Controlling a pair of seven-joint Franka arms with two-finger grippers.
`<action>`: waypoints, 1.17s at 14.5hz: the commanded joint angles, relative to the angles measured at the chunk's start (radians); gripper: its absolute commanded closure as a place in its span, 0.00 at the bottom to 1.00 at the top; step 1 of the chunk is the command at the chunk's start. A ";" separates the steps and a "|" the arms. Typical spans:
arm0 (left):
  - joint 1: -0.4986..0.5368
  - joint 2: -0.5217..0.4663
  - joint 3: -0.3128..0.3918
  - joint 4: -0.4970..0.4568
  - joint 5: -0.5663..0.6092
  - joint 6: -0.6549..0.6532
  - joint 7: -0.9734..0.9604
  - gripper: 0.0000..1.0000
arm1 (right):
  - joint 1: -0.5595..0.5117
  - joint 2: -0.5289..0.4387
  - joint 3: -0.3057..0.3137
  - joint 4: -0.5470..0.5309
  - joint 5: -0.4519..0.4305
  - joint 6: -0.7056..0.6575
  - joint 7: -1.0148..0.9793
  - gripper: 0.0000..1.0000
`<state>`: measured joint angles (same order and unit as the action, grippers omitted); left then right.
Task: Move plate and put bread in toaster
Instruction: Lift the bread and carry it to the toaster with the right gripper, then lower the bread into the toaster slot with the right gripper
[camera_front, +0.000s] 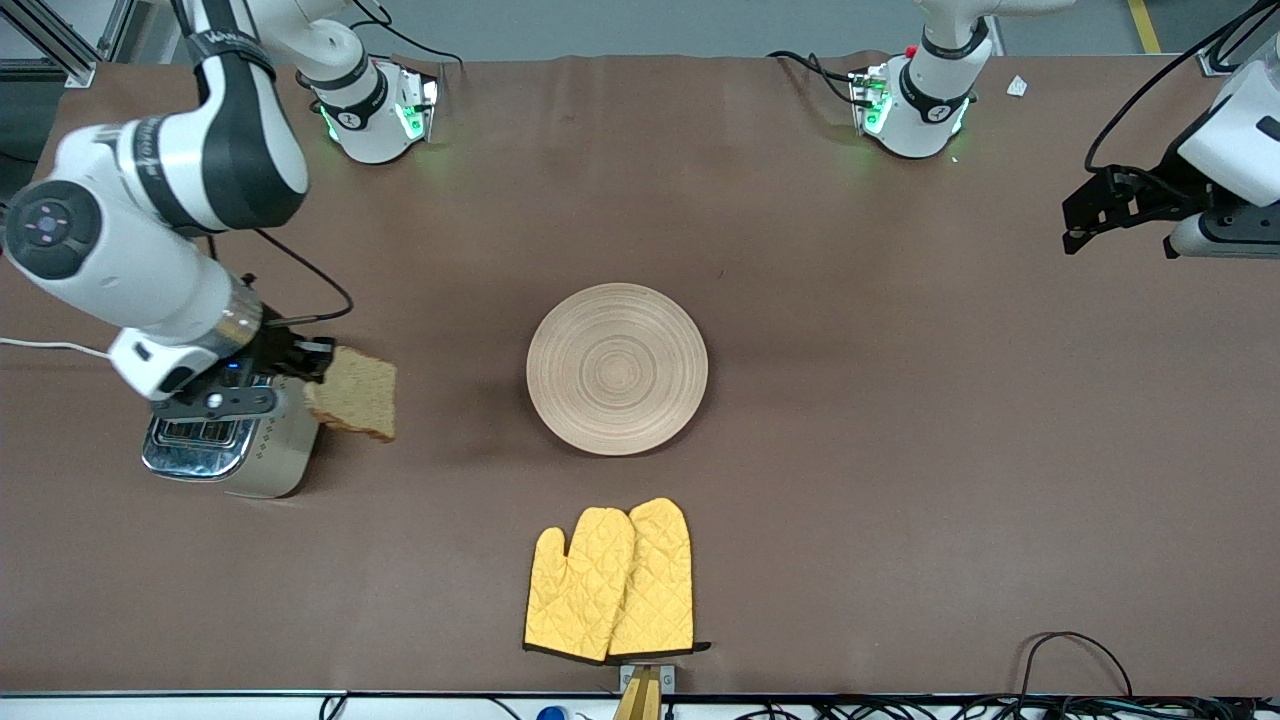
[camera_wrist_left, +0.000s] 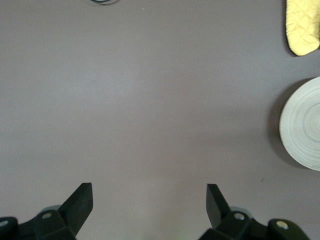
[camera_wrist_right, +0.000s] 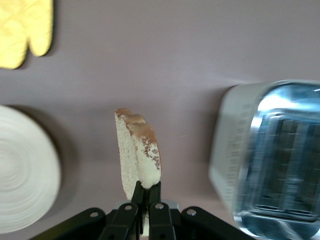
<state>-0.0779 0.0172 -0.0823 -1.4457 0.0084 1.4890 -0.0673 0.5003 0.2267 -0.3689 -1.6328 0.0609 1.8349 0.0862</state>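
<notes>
My right gripper (camera_front: 308, 366) is shut on one edge of the brown bread slice (camera_front: 353, 394) and holds it in the air just beside the cream toaster (camera_front: 262, 455), on the side toward the plate. In the right wrist view the fingers (camera_wrist_right: 149, 194) pinch the bread (camera_wrist_right: 136, 155) edge-on, with the toaster's chrome slots (camera_wrist_right: 280, 160) alongside. The round beige plate (camera_front: 617, 368) lies bare at mid-table and also shows in the right wrist view (camera_wrist_right: 22, 170) and the left wrist view (camera_wrist_left: 305, 125). My left gripper (camera_front: 1078, 232) waits open and empty (camera_wrist_left: 149, 194) above the left arm's end of the table.
A pair of yellow oven mitts (camera_front: 612, 582) lies nearer the front camera than the plate, close to the table's front edge. They also show in the left wrist view (camera_wrist_left: 302, 25) and the right wrist view (camera_wrist_right: 25, 30). A white cord (camera_front: 50, 346) runs from the toaster off the table's end.
</notes>
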 joint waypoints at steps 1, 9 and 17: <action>0.003 -0.022 -0.004 -0.013 -0.050 -0.010 0.020 0.00 | -0.049 0.008 -0.004 0.065 -0.071 -0.051 0.004 1.00; -0.003 -0.025 -0.005 -0.013 -0.030 -0.041 0.012 0.00 | -0.137 0.014 -0.005 0.087 -0.316 -0.072 -0.075 1.00; 0.004 -0.060 -0.022 -0.047 0.054 -0.042 0.015 0.00 | -0.200 0.054 -0.004 0.067 -0.360 -0.089 -0.088 1.00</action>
<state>-0.0798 -0.0029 -0.1002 -1.4536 0.0384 1.4493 -0.0670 0.3182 0.2787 -0.3859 -1.5648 -0.2814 1.7671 -0.0045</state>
